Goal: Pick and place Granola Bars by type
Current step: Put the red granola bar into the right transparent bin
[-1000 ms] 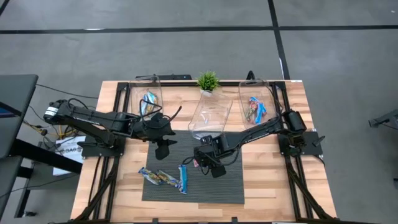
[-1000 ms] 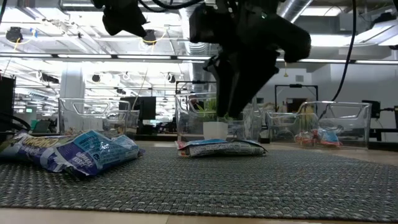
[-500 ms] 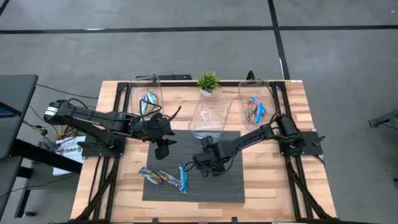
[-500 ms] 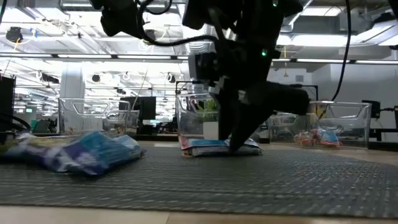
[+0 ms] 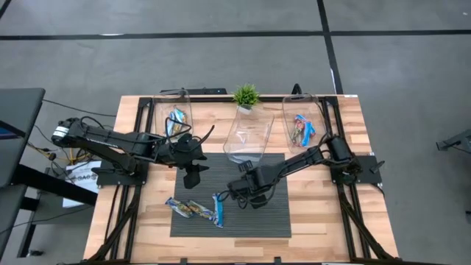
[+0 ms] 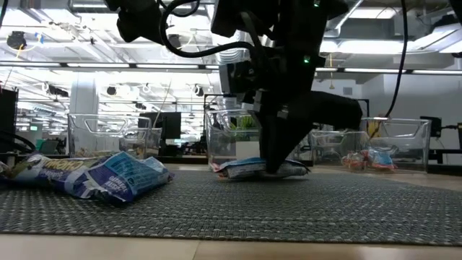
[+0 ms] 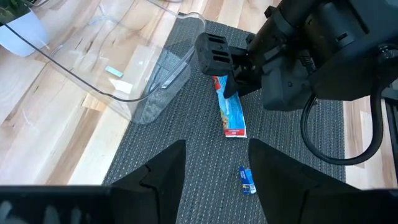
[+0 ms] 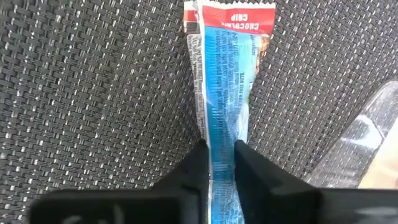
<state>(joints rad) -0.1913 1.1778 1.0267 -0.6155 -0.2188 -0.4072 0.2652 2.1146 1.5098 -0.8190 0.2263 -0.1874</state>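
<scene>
Blue foil with a red end marks the granola bar [image 8: 222,93] now pinched at its middle between the fingers [image 8: 193,168] of the right pincer [image 5: 237,193]; it lies flat on the dark woven mat [image 5: 265,221], not yet lifted as far as the low view shows.

Judging by how things lie, the sorting is well along but unfinished. Beyond this pincer, the left tub [image 5: 176,110] already holds a blue-and-white bar or so, and the right tub [image 5: 300,125] holds red-and-blue ones; the middle tub [image 5: 249,136], just past the pincer, looks empty. Three more bars [image 5: 193,210] wait on the mat to the pincer's side, toward the left arm, two multicoloured and one blue, touching or nearly so. So four bars remain, this one included.

The right arm reaches low across the wooden surface [image 5: 316,213], wrist bent down onto the mat. The left pincer [image 5: 193,177] hangs above the mat's far corner, released, fingers apart, holding nothing.
</scene>
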